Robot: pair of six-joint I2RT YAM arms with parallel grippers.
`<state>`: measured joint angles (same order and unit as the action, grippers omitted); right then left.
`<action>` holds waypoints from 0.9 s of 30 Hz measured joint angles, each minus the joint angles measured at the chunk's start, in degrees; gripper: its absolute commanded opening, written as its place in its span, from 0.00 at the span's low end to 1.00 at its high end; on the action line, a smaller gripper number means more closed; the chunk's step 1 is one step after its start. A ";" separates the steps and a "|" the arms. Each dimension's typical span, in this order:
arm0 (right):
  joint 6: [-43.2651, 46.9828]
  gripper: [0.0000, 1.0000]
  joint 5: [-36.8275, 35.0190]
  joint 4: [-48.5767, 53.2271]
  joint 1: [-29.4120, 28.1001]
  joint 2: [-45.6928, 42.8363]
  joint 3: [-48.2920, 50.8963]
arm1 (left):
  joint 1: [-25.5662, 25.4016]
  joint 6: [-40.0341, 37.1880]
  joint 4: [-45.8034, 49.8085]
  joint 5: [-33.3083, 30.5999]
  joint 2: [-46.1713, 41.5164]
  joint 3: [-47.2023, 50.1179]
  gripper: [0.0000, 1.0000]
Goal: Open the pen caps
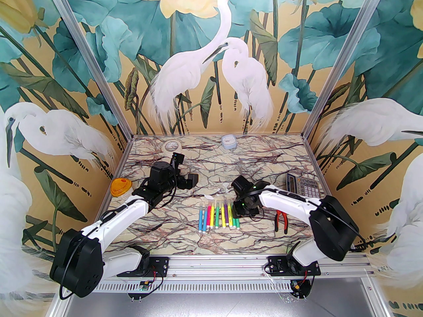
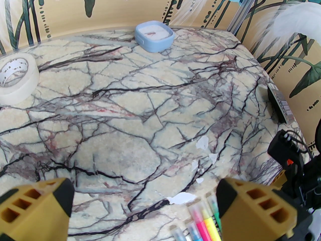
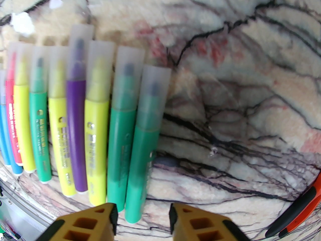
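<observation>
Right gripper [image 3: 143, 216] jaws parted, empty, over green markers [image 3: 141, 149] (pen caps [image 3: 129, 66] fitted), left gripper [image 2: 146, 197] jaws wide apart, empty.

White arm links [image 1: 287, 206] with black joints [image 1: 333, 229], thin black cables [image 1: 60, 291], and hollow-celled yellow gripper fingers [image 3: 82, 225]

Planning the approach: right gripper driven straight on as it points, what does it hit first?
Likely the tail of the rightmost green marker, just ahead of the open right gripper. Depth is unclear; it may instead touch the table beside it.
</observation>
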<state>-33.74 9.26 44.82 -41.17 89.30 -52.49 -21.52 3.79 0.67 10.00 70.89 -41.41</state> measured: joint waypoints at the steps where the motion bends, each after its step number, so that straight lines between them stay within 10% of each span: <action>1: -0.26 0.39 -0.04 -0.02 -0.17 0.28 0.00 | 0.00 0.00 0.00 -0.02 0.09 0.00 0.99; 27: -2.43 0.29 -7.58 3.21 -3.72 8.66 -3.54 | -0.26 -0.44 -0.04 -0.20 2.21 -0.02 0.99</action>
<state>-36.16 1.67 48.03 -44.88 97.95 -56.03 -21.78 3.36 0.62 9.80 73.10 -41.43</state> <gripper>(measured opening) 0.295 0.995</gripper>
